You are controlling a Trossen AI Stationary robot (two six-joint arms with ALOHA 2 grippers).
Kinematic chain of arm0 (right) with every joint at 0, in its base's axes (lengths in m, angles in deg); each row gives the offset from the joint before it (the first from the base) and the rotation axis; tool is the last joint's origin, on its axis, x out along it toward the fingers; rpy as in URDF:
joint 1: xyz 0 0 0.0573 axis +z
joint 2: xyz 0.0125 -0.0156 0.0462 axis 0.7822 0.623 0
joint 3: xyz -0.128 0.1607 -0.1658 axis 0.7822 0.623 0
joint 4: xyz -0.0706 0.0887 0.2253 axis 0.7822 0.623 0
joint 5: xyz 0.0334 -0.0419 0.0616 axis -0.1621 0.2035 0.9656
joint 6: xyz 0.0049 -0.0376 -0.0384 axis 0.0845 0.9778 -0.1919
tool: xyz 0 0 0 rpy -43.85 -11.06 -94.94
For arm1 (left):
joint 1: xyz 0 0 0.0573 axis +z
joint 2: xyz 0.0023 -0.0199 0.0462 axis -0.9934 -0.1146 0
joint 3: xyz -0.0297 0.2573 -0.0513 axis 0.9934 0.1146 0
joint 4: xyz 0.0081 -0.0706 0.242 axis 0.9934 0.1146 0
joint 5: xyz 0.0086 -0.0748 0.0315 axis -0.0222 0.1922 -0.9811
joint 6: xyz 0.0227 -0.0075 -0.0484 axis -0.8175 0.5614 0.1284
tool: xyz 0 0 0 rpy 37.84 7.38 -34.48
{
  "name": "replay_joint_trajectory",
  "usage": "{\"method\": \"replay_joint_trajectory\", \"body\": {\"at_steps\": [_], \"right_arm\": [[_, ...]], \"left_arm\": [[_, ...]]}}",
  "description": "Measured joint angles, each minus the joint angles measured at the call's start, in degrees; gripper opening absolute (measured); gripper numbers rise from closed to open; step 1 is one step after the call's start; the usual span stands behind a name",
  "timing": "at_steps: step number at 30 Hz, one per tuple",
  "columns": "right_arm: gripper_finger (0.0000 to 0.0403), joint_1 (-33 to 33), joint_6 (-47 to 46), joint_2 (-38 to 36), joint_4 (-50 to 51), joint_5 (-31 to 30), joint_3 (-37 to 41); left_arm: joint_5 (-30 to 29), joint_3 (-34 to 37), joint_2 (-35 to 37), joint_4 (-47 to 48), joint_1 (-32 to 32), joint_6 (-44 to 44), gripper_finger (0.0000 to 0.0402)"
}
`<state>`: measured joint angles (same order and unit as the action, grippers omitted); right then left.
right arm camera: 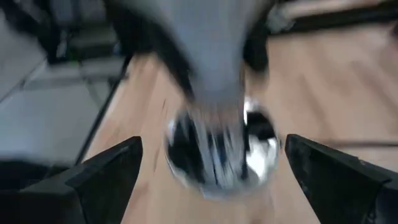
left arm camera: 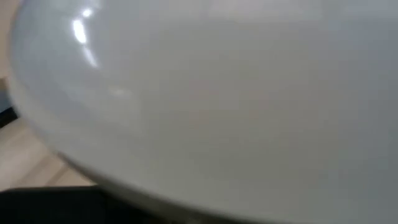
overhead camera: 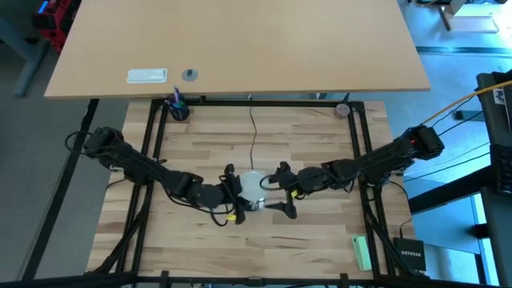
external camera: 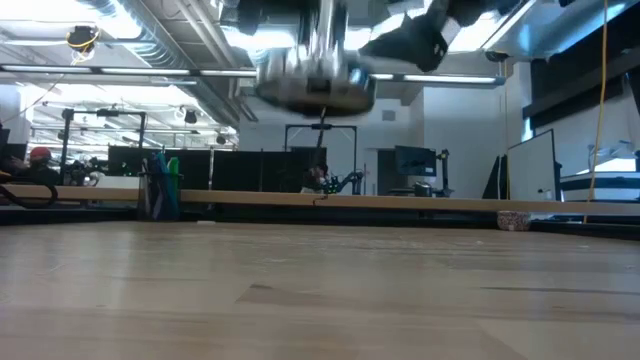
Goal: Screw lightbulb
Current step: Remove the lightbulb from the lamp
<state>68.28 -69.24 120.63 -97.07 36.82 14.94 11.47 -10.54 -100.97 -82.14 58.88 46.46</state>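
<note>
The frosted white lightbulb is in the air over the table's middle, and its dome fills the left wrist view. It tapers down into the round silver socket, which hangs well above the tabletop. The socket's thin black cord runs toward the far edge. My left gripper is shut on the bulb from the table's left. My right gripper stands open just right of the bulb, its two fingers on either side of the socket, touching nothing. My left gripper holds the lightbulb by its left side, coming nearly level from the table's left. The bulb itself hides the exact place of contact in the wrist view. The bulb is lifted clear of the table, with the socket hanging at its lower end.
A dark cup of pens stands at the far left corner and a small tape roll at the far right. A green block lies near the front right. A second table lies beyond the far edge.
</note>
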Motion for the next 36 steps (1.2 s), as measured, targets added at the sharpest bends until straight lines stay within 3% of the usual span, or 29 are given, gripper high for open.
{"method": "replay_joint_trajectory", "body": {"at_steps": [4,9,19,27,31,36], "right_arm": [[0.0397,0.0,2.43,0.02,3.28,7.84,0.03],[0.0397,0.02,8.4,0.18,1.3,9.05,-1.67],[0.0397,-0.48,14.06,5.94,-18.19,21.01,-2.55],[0.0393,-0.35,12.71,10.53,-25.75,23.49,-2.6],[0.0357,-0.37,12.25,10.45,-28.84,24.48,-2.59],[0.027,-0.37,12.4,10.47,-28.77,21.26,-2.6]], "left_arm": [[6.6,0.0,2.35,-2.0,-0.07,-2.23,0.0135],[9.79,-0.02,4.5,-2.3,-0.05,-2.67,0.0135],[19.26,-0.04,4.61,-8.31,0.5,-6.13,0.0135],[23.45,-0.04,4.61,-12.11,0.57,-8.29,0.0135],[24.05,-0.04,4.61,-12.04,0.57,-8.1,0.0135],[23.97,-0.04,4.61,-12.07,0.57,-8.1,0.0135]]}}
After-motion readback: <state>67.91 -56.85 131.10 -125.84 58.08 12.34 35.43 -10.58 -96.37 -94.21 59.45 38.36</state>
